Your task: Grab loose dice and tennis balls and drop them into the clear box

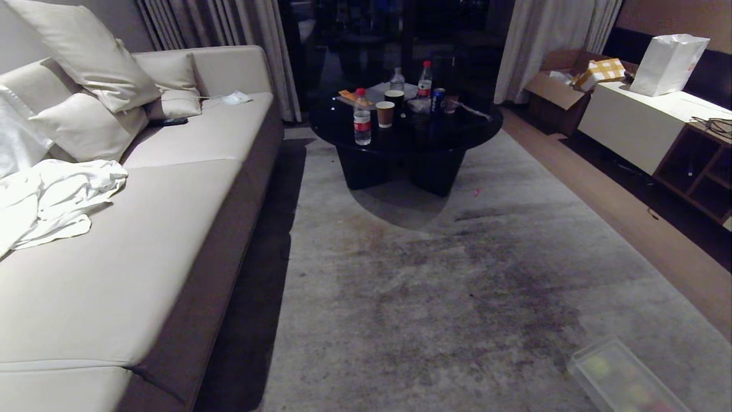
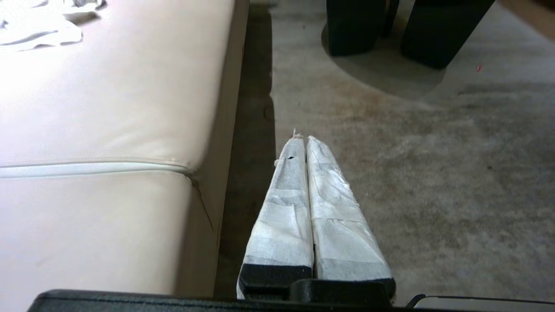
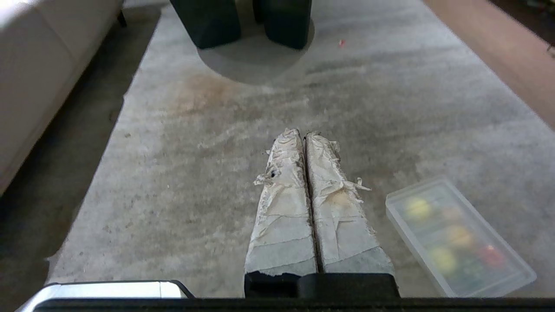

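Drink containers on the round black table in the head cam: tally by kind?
Bottles: 3
Cups: 2
Can: 1
Total: 6

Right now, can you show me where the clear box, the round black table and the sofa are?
clear box (image 3: 459, 236), right wrist view, its see-through top.
round black table (image 1: 412, 129), head view, its dark tabletop.
sofa (image 1: 143, 229), head view, its seat cushion.
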Available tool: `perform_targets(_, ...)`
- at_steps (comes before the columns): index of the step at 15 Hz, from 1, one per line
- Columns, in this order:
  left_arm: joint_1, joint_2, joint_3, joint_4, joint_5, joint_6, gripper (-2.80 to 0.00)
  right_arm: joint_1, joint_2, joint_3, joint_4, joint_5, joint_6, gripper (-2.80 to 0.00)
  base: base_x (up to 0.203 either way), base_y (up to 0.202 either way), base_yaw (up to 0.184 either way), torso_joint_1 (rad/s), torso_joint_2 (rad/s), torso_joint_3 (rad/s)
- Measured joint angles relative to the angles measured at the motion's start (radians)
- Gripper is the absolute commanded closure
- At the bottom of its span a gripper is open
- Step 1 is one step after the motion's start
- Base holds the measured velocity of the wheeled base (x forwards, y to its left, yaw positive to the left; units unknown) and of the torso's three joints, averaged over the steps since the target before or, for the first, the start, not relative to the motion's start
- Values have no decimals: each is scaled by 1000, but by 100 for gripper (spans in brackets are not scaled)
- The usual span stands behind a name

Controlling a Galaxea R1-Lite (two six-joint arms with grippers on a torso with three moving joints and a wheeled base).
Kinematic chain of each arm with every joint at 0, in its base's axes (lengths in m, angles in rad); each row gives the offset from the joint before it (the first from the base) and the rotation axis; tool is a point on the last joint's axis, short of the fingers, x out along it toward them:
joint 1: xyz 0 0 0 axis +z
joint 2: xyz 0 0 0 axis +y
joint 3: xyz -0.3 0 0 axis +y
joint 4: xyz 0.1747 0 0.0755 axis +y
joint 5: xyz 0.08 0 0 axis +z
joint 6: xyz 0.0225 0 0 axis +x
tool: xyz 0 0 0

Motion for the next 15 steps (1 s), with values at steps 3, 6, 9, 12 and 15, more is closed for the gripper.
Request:
perform_targets(3,0,0,0,1,3,-4,0,0,0,0,0,0,0,0,0,0,0,3,1,85)
perform_targets(6,0,0,0,-1,3,-3,0,0,0,0,0,0,0,0,0,0,0,2,2,60)
perform_targets(9,0,0,0,0,5,-4,0,0,0,0,0,0,0,0,0,0,0,2,2,139)
perform_targets(12,0,0,0,0,10,-21,0,0,0,0,0,0,-1,0,0,0,0,2,1,31)
perform_targets(15,0,0,0,0,11,-31,0,0,0,0,0,0,0,0,0,0,0,0,0,0)
